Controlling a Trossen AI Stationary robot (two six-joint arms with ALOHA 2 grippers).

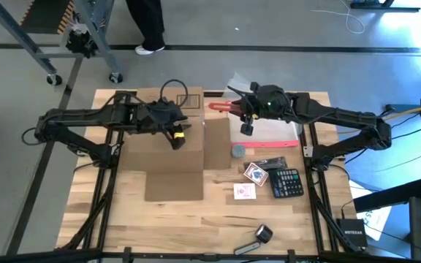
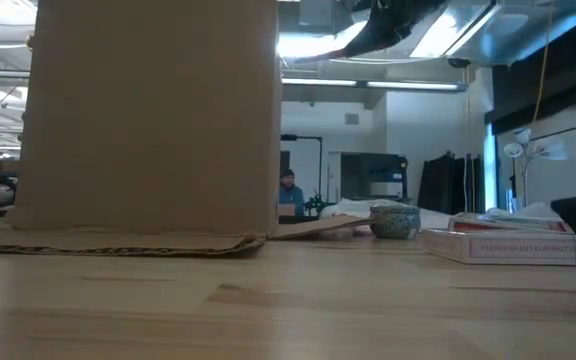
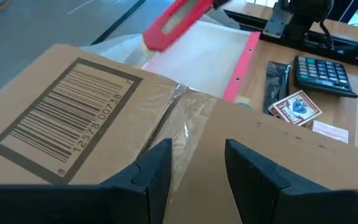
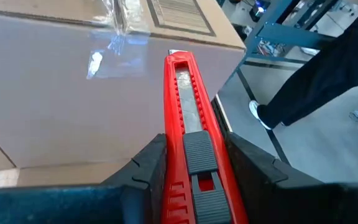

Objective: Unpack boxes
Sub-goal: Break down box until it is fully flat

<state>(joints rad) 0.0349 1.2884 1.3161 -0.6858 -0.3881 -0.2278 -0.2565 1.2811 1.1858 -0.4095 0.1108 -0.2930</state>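
The brown cardboard box stands left of centre. Its top is shut, with a barcode label and a clear tape seam, and a flap lies flat on the table. My left gripper hangs open just above the box top, with nothing between its fingers. My right gripper is at the box's far right corner, shut on a red utility knife. The knife's tip points at the box; whether it touches the box I cannot tell. My right gripper pinches the red knife's handle by its two long sides between the two fingers, with the black slider facing up. The knife lies along the fingers and sticks out forward, slanting down toward the table's left. It is lifted clear of the table.
A clear pouch with a pink-red zip edge lies right of the box. Near it are a small grey bowl, two card packs, a calculator and a black object near the front edge. A person stands beyond the far edge.
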